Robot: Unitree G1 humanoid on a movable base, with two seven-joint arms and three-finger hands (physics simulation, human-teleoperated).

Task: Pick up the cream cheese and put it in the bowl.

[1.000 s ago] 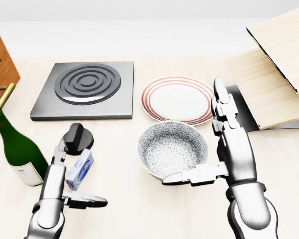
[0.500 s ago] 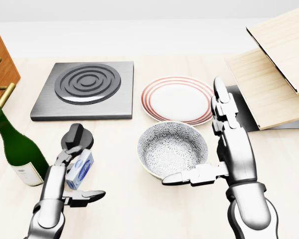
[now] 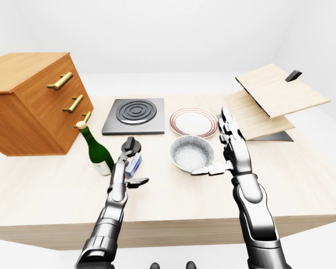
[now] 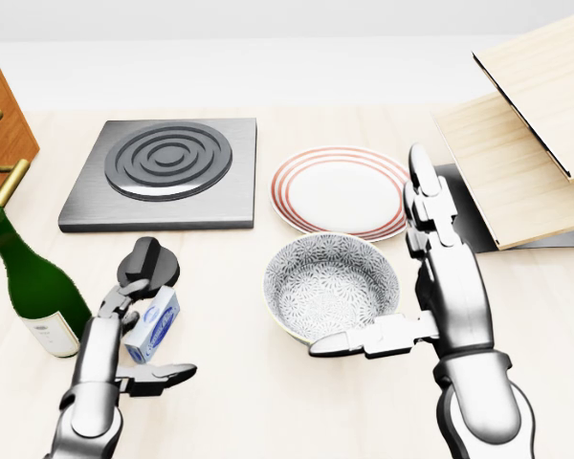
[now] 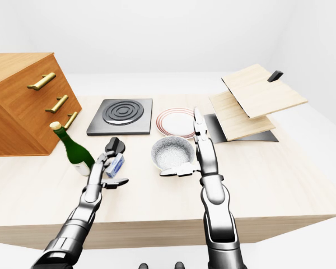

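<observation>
We see the patterned bowl (image 4: 331, 287) standing on the pale wooden tabletop (image 4: 268, 402), and nothing lies inside it. Just above it in the head view sits a red-rimmed plate (image 4: 341, 189), also bare. The cream cheese (image 4: 154, 326), a small blue and white box, lies on the tabletop well to the left of the bowl, turned at an angle. Its printed face is too small for us to read. A black knob-like object (image 4: 149, 264) rests just above it.

The left hand (image 4: 115, 349) is beside the box with its fingers (image 4: 161, 377) spread apart; the upper finger reaches along the box's left side and the thumb sticks out below it, so the box is flanked, not gripped. The right hand (image 4: 440, 277) is held upright at the bowl's right, fingers extended and apart, its thumb near the bowl's lower rim.

A green bottle (image 4: 33, 287) with a pale label, unreadable to us, stands at the left. A dark hotplate (image 4: 166, 172) lies above it to the right, a wooden drawer unit (image 3: 33, 101) at the far left, and stacked boards (image 3: 269, 101) at the right.
</observation>
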